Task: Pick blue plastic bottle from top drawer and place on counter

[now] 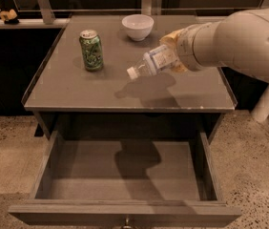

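Note:
My gripper point(171, 55) is shut on the blue plastic bottle point(151, 63) and holds it in the air over the right middle of the counter point(77, 92). The bottle is clear, lies nearly level and tilts a little down, its white cap pointing left. Its shadow falls on the counter just below it. The top drawer point(125, 173) stands pulled fully open below the counter, with a bare grey floor and a small metal knob on the front panel. My pale arm point(239, 42) reaches in from the right.
A green soda can point(91, 50) stands upright on the counter's left part. A white bowl point(138, 26) sits at the counter's back middle. A thin raised rim runs along the counter's sides. Speckled floor surrounds the drawer.

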### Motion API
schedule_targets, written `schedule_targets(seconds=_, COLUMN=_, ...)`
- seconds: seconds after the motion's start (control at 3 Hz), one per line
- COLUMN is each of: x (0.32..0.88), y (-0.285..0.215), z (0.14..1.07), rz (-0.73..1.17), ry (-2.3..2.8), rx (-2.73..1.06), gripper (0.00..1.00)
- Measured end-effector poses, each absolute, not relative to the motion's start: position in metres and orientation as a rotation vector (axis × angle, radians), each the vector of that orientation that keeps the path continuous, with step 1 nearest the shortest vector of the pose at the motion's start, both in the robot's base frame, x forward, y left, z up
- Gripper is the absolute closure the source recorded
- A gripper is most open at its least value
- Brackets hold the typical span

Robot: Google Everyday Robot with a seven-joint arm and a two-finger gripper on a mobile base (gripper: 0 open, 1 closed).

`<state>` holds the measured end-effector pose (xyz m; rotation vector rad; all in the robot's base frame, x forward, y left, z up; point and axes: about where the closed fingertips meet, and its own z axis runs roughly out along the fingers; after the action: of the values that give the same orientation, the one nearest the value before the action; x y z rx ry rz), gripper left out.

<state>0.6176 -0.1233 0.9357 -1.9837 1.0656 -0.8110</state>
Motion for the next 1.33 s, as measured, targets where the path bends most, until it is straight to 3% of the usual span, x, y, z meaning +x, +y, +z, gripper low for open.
schedule_targets(seconds=0.67, x=0.622, y=-0.128, z=0.933, rz=-0.776, ry=1.079, rx=-1.989, gripper=1.00)
schedule_targets(seconds=1.33, x=0.642, y=-0.141, z=0.891, rz=-0.567, ry=1.112, rx=-2.065, gripper=1.00)
